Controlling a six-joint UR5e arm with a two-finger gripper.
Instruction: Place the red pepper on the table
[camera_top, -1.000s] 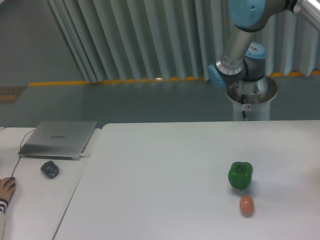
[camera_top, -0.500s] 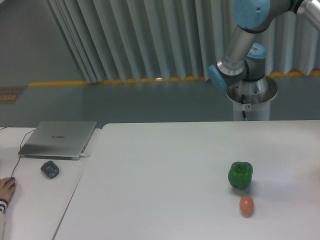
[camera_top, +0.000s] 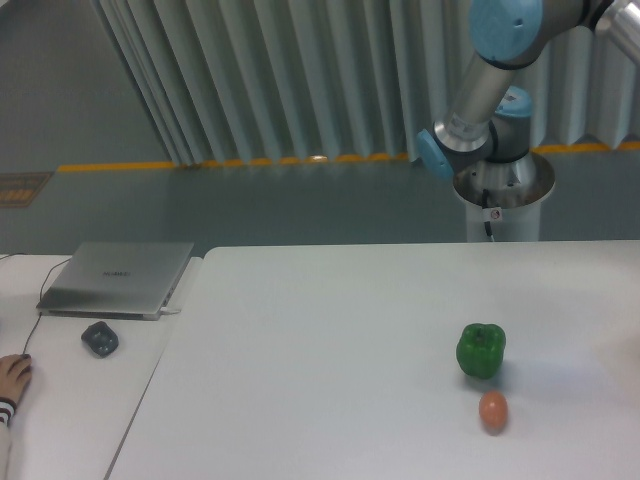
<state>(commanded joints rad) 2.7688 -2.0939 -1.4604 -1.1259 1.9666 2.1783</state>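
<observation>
The white tabletop (camera_top: 330, 340) carries a green pepper (camera_top: 481, 349), and an orange-brown egg-shaped thing (camera_top: 493, 410) lies just in front of that pepper, apart from it. Far to the pepper's left, on a separate off-white desk (camera_top: 70, 400), sit a closed laptop (camera_top: 118, 277), a dark mouse (camera_top: 100, 338) and someone's hand (camera_top: 12, 378) at the edge. Behind the pepper the arm (camera_top: 490, 90) rises out of view, so neither the claw nor the red pepper can be seen, and the claw's state cannot be told.
</observation>
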